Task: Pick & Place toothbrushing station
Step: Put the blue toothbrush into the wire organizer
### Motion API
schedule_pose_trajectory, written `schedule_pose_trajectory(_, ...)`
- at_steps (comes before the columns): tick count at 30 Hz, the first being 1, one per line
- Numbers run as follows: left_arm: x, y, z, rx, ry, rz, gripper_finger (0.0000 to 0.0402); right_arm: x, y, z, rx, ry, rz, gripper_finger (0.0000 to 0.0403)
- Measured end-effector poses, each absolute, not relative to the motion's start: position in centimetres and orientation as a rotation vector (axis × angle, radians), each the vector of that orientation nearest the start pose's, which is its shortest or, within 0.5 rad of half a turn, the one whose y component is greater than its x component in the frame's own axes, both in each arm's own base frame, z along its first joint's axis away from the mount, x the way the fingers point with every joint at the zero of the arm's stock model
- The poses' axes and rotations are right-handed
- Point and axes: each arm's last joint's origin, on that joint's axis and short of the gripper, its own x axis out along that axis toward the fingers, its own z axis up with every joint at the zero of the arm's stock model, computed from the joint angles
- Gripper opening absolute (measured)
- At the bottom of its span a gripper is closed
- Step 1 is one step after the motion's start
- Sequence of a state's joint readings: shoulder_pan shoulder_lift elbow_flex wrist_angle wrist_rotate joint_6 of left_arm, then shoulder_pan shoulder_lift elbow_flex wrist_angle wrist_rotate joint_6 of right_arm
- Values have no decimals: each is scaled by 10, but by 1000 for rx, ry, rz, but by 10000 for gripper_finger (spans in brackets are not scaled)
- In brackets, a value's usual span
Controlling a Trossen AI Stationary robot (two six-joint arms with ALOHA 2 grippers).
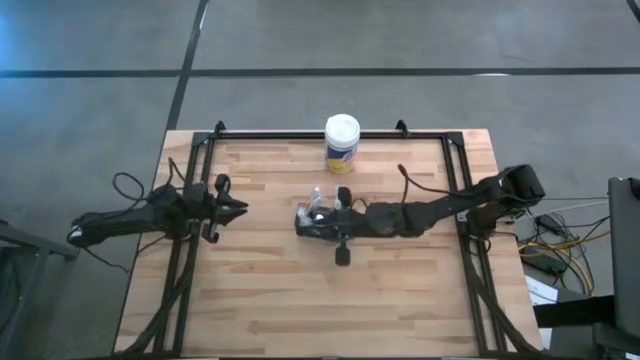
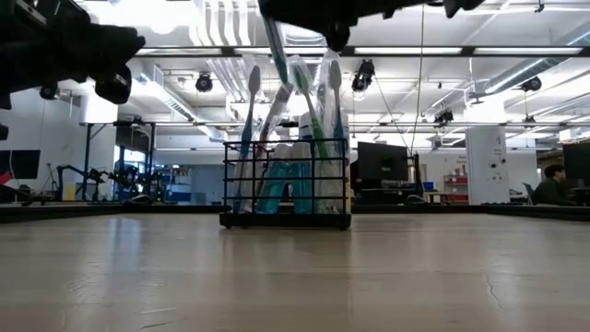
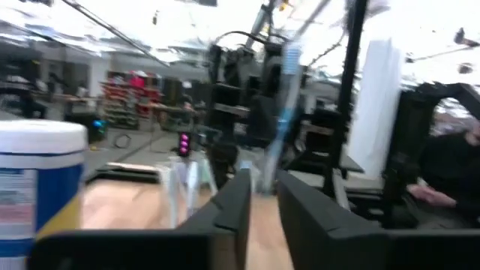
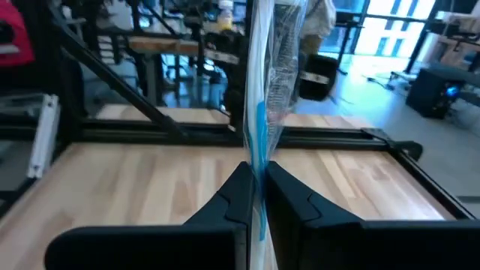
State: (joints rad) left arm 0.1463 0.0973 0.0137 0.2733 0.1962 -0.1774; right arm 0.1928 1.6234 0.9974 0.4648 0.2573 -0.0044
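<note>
The toothbrushing station, a black wire-mesh caddy [image 2: 286,189], stands on the table's middle [image 1: 303,214] with several toothbrushes upright in it and white-capped tubes [image 1: 317,197]. My right gripper [image 4: 259,187] reaches level over the caddy from the table's right [image 1: 328,222] and is shut on a blue-and-white toothbrush [image 4: 262,90]. This brush also shows in the low view as a slanting blue toothbrush [image 2: 276,51] under the arm. My left gripper [image 3: 262,206] waits at the table's left [image 1: 240,208], slightly open, holding nothing. My right gripper pinches the toothbrush's handle [image 4: 259,161] between its two fingers, which come level from the table's right and lie across the brush. The brush stands nearly upright, its bristled head [image 4: 283,75] above the fingers. Its lower end [image 2: 287,85] hangs among the other brushes' heads, above the caddy's rim.
A white-lidded canister with a yellow label [image 1: 342,143] stands at the table's far edge, behind the caddy, and shows in the left wrist view as a canister [image 3: 37,187]. A black frame [image 1: 330,133] runs along the far edge and both sides. Bare wood lies near the front edge [image 1: 320,310].
</note>
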Motion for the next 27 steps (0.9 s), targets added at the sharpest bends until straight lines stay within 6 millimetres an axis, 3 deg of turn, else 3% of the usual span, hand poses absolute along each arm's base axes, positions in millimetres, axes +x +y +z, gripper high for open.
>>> schedule_pose_trajectory(6, 106, 8, 186, -158, -136, -138, 164, 369, 58, 241, -120, 183, -64, 18)
schedule_pose_trajectory(11, 109, 5, 194, -160, -214, -184, 227, 384, 54, 247, -180, 154, -35, 18)
schedule_pose_trajectory(18, 120, 6, 218, -106, -233, -139, 238, 390, 37, 256, -186, 133, -38, 18)
schedule_pose_trajectory(27, 154, 11, 241, -47, -134, -99, 233, 397, 31, 272, -175, 107, -28, 18)
